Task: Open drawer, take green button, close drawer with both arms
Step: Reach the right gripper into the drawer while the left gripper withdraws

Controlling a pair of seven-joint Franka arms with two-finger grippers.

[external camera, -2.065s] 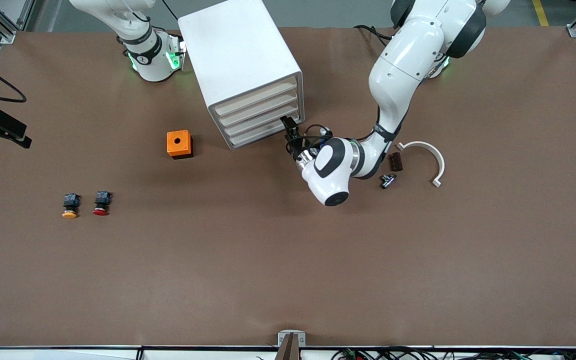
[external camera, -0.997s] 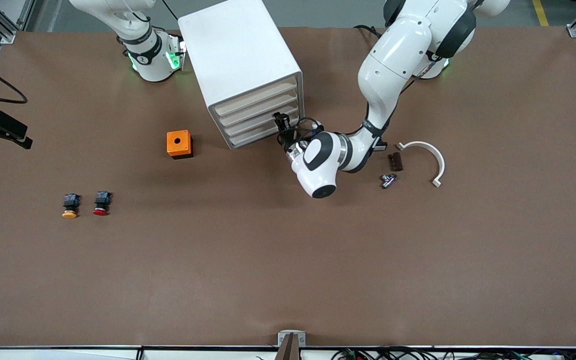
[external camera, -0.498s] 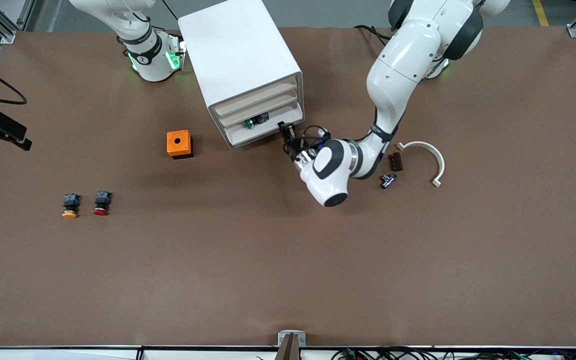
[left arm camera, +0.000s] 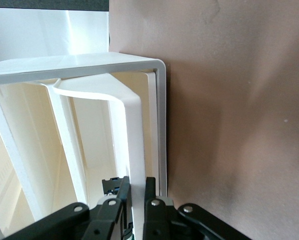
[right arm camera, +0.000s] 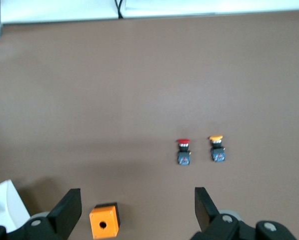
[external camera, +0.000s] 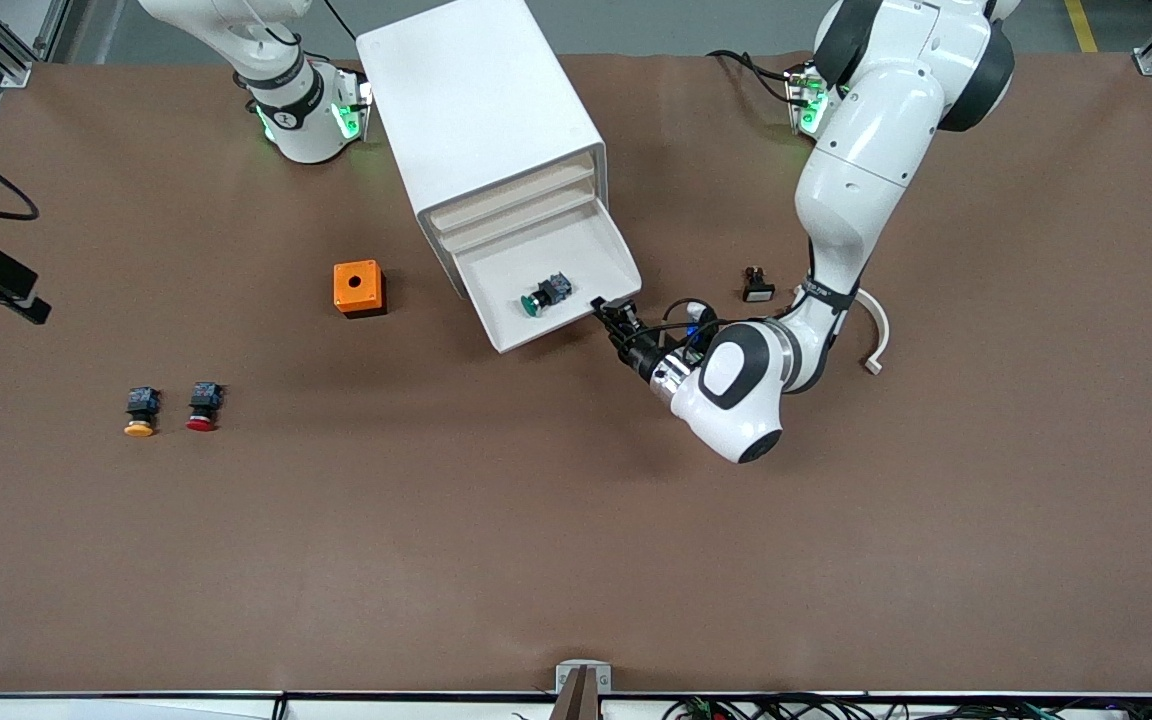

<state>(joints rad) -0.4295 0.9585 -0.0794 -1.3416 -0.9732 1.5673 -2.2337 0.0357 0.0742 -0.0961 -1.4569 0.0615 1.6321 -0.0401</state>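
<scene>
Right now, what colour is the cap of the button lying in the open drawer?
Green; the button shows best in the front view.

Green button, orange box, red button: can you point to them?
green button (external camera: 539, 298), front view, on its green cap
orange box (external camera: 357, 287), front view, on its top face
red button (right arm camera: 183, 151), right wrist view, on its body

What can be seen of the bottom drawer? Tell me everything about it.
The drawer is the lowest of three in the white cabinet, pulled well out toward the front camera. It looks like plastic, a shallow white tray with a beige front. A green button lies inside it. The left end effector is shut on the drawer's front lip at the corner toward the left arm's end.
</scene>
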